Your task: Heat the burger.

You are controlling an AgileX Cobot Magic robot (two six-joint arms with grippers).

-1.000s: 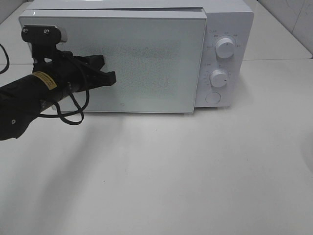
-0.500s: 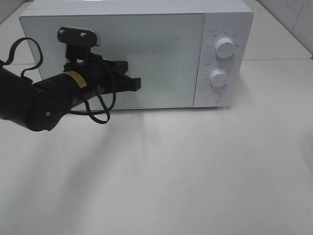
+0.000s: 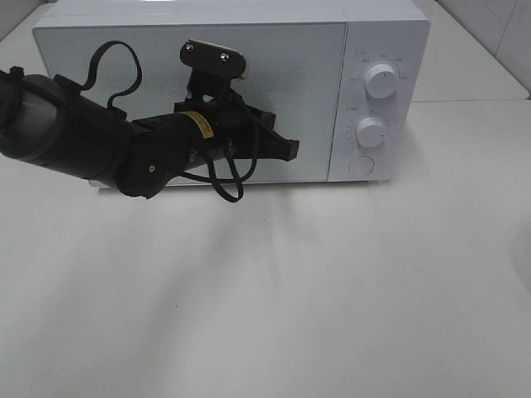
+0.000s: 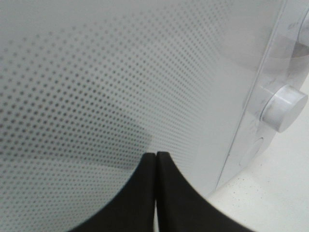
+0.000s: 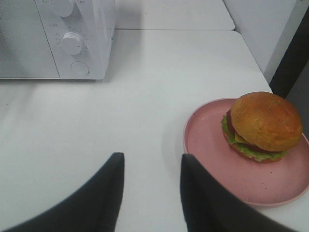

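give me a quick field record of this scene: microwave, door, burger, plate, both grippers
microwave: white, at the back of the table, two knobs on its right panel
door: shut, flush with the front
burger: on the plate, outside the microwave, seen in the right wrist view only
plate: pink, on the table, off to one side of the microwave
left gripper: shut, empty, in front of the door
right gripper: open, empty, above the table near the plate
table: white
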